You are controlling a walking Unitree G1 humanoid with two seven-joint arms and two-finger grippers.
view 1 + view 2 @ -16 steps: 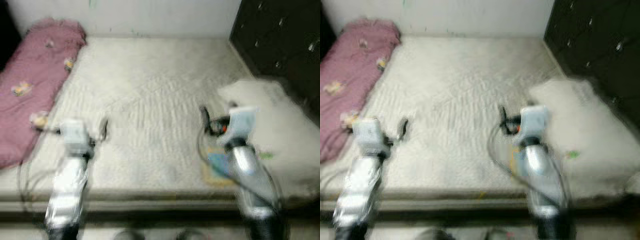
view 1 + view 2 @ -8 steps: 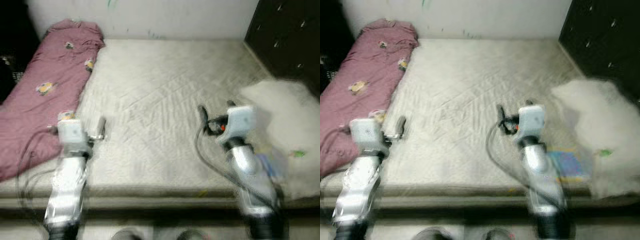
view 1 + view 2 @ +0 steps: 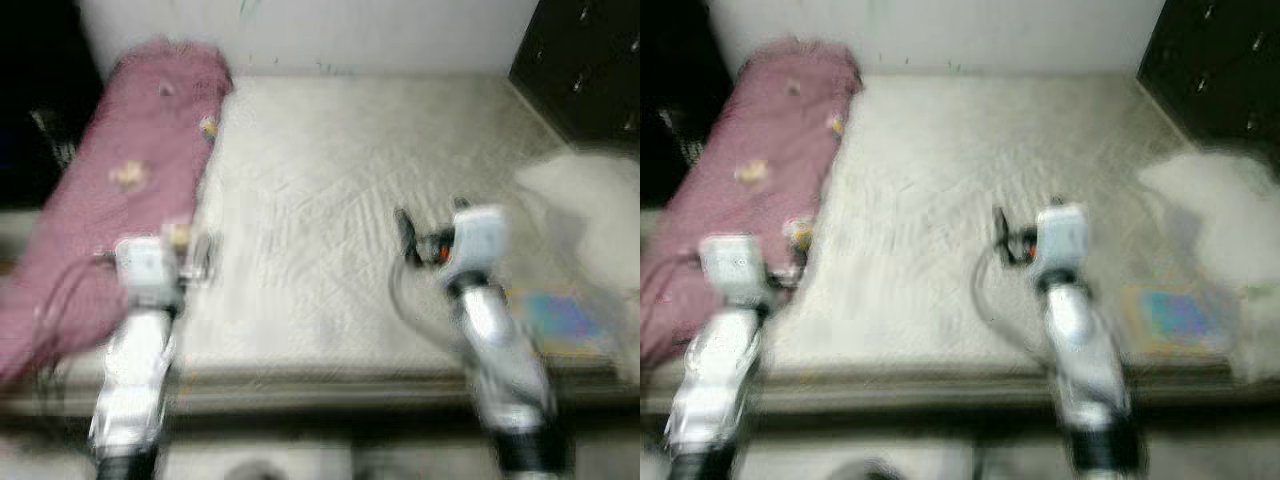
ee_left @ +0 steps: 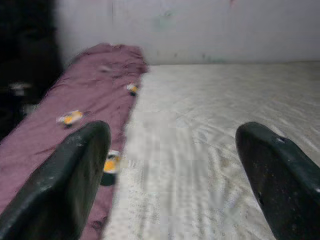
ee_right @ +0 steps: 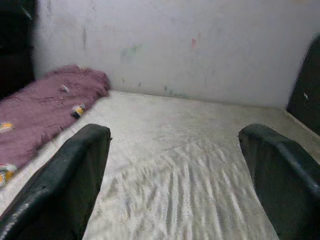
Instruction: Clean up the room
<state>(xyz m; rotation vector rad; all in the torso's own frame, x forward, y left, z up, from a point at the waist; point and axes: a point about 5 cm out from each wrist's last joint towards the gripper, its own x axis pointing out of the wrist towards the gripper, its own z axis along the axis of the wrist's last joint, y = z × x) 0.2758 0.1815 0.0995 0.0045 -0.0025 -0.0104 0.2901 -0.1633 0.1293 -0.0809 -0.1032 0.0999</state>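
Left gripper and right gripper spread wide, empty, above the mattress. Little done, seemingly: pink blanket bunched along its far-left edge, white pillow and colourful sheet at its right edge.

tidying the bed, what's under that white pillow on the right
A flat colourful item is in front of the white pillow, not under it, lying on the mattress. Blur hides what it is.

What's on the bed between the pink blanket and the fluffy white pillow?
Just bare white mattress between the pink blanket and the white pillow, seen in the left eye view.
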